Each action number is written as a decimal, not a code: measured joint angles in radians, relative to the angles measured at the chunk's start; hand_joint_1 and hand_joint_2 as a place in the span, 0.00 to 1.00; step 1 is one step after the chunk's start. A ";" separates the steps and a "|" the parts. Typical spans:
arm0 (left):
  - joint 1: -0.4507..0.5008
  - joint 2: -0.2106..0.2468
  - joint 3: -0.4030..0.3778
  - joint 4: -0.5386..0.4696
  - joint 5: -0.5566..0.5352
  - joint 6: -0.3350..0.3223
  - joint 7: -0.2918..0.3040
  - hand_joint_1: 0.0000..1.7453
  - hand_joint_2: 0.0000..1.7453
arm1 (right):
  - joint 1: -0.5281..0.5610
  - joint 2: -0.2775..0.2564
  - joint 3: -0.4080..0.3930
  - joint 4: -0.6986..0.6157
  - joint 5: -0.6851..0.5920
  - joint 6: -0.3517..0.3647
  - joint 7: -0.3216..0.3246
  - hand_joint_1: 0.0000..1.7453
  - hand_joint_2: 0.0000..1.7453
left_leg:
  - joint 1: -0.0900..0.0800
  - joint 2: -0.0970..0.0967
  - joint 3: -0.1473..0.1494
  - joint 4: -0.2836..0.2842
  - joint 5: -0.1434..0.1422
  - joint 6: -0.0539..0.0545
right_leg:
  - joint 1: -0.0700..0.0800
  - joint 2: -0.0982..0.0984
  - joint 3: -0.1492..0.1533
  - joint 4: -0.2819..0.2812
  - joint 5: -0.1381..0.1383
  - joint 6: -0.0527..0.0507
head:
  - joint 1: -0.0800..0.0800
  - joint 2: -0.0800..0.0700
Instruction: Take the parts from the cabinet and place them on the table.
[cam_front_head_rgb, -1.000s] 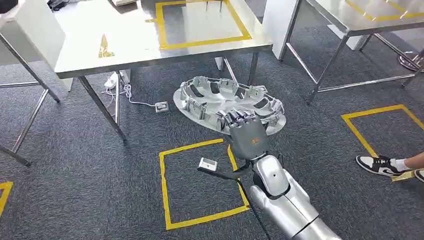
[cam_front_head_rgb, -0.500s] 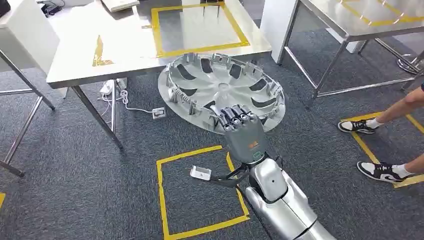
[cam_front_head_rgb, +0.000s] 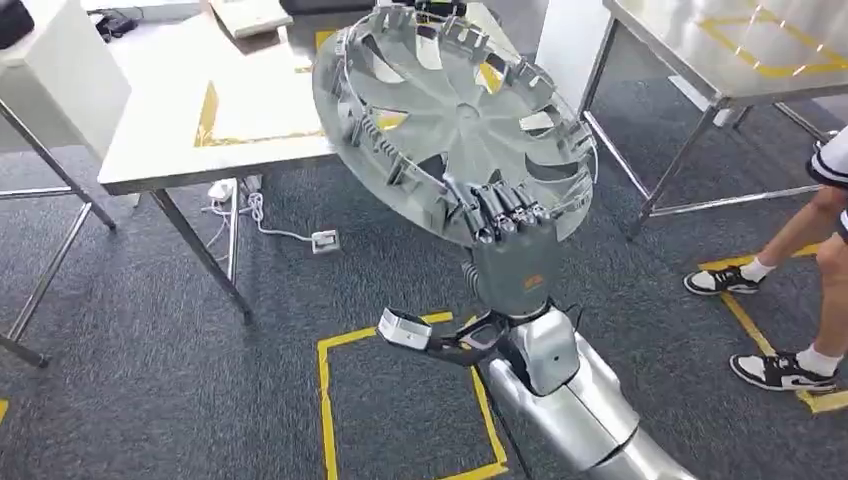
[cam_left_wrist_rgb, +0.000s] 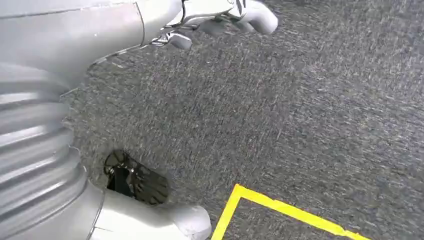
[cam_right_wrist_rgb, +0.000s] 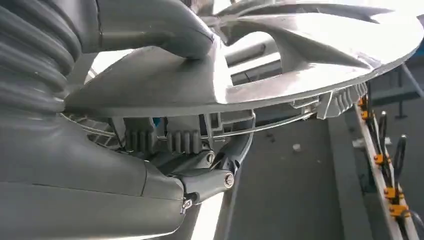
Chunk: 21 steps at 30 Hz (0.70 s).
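Now right hand (cam_front_head_rgb: 508, 250) grasps wheel cover (cam_front_head_rgb: 455, 110) by rim, tilted above table (cam_front_head_rgb: 160, 130); left hand (cam_left_wrist_rgb: 165, 220) open and empty.

i stand in what looks like a test lab or workshop. steel-topped tables (cam_front_head_rgb: 150, 150) on metal legs sit on grey carpet (cam_front_head_rgb: 130, 350), with yellow tape squares (cam_front_head_rgb: 325, 400) marked on floor and tabletops.

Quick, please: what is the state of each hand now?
Left hand: open and empty.
Right hand: holding the wheel cover by its rim.
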 joint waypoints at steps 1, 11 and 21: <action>0.000 0.000 0.000 0.000 0.000 0.000 0.000 0.00 1.00 | -0.005 -0.001 0.003 0.000 0.000 0.000 0.000 1.00 1.00 | 0.000 0.000 0.007 0.006 0.014 -0.009 | -0.002 0.001 0.007 -0.007 -0.004 -0.008 | 0.000 0.000; 0.000 0.002 0.000 0.000 0.004 0.005 0.016 0.00 1.00 | -0.002 -0.005 0.007 0.010 -0.003 0.024 -0.007 1.00 1.00 | 0.001 0.008 -0.213 0.167 -0.002 -0.022 | -0.010 0.006 0.143 -0.012 -0.097 -0.028 | -0.008 0.000; -0.006 -0.007 0.002 0.001 0.012 0.017 0.040 0.00 1.00 | -0.064 0.008 0.008 0.061 -0.003 0.060 -0.052 1.00 1.00 | 0.001 0.007 -0.135 0.017 0.115 0.036 | -0.009 0.004 0.048 0.223 -0.163 0.023 | -0.009 0.000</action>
